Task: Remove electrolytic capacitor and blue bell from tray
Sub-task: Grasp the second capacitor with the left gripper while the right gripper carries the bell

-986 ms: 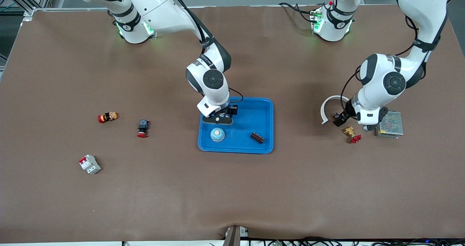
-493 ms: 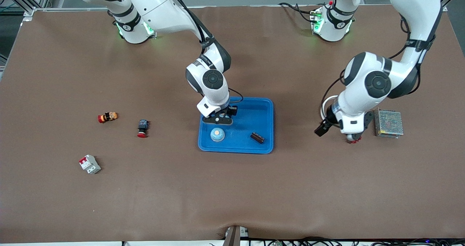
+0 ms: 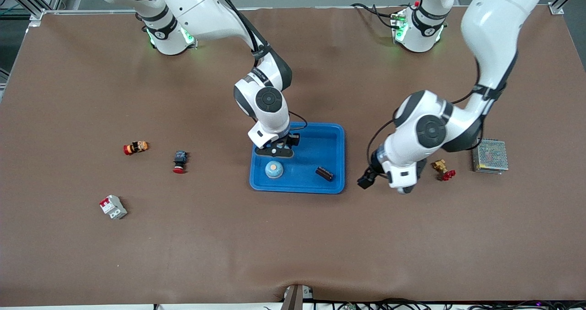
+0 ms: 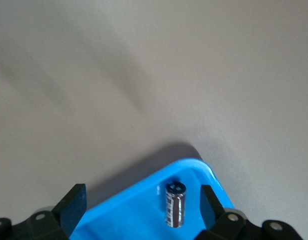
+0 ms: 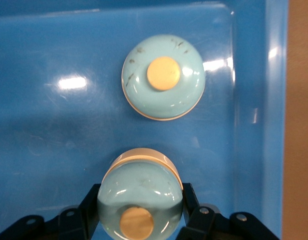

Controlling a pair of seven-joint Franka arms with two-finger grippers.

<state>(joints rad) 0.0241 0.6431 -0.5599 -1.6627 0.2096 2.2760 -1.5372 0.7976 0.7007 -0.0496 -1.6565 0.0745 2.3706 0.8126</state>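
Brown table (image 3: 293,236), blue tray (image 3: 336,136) at its middle, 2 red-capped push buttons (image 3: 135,148) (image 3: 179,161) and a red-and-white breaker (image 3: 113,207) toward the right arm's end, brass fitting (image 3: 443,169) and metal mesh box (image 3: 491,155) toward the left arm's end.

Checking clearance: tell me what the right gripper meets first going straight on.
Probably the blue tray floor, touched by the held bell in the right gripper, beside the second bell; depth is unclear.
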